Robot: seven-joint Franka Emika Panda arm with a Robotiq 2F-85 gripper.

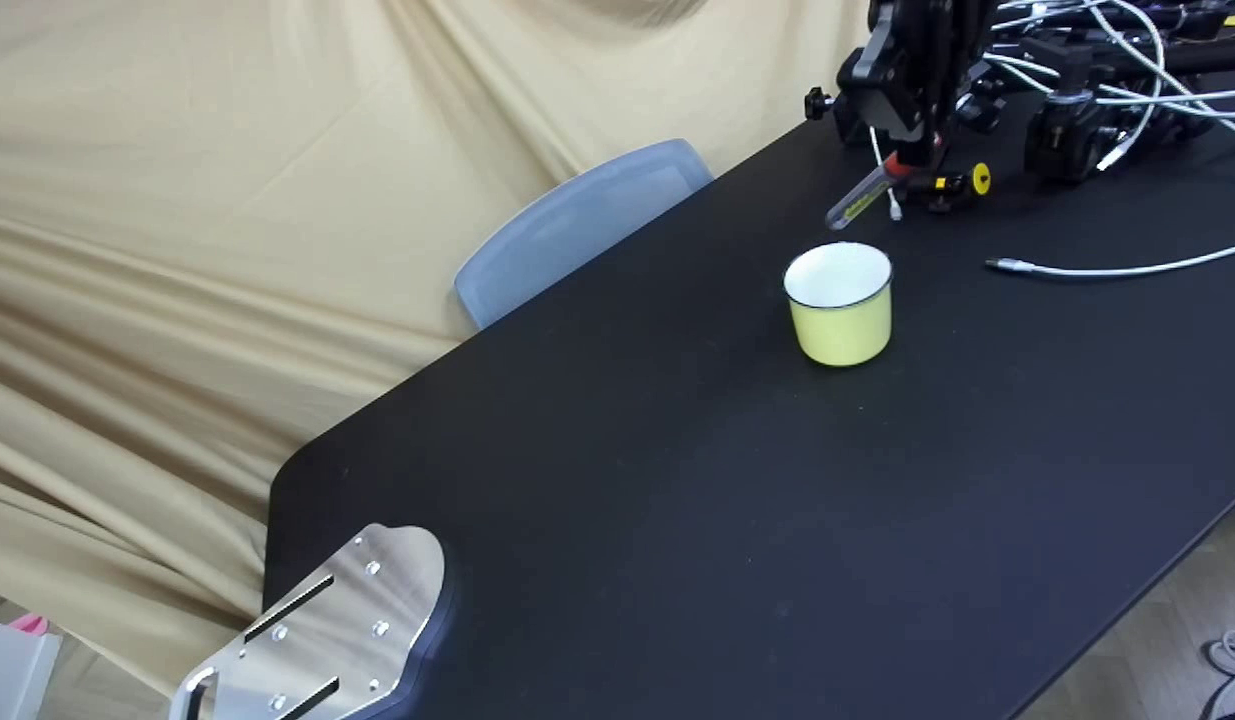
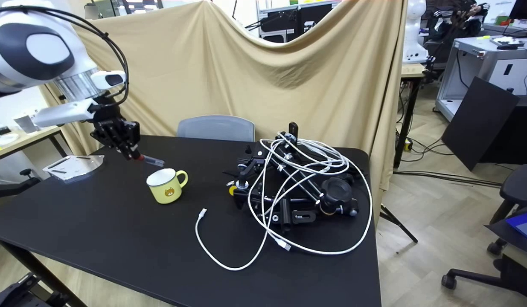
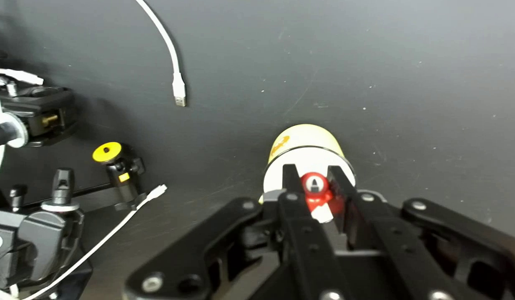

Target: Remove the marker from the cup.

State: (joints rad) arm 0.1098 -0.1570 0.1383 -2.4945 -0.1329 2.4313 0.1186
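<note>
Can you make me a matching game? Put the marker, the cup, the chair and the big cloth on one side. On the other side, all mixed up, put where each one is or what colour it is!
Things:
1. marker
2. cup
3. chair
4. cloth

Clues:
A. tan, hanging in folds
B. held by the pincer, up above the table
C. greyish blue, just past the table's edge
D. yellow outside and white inside, standing on the table

Right pairs:
1-B
2-D
3-C
4-A
</note>
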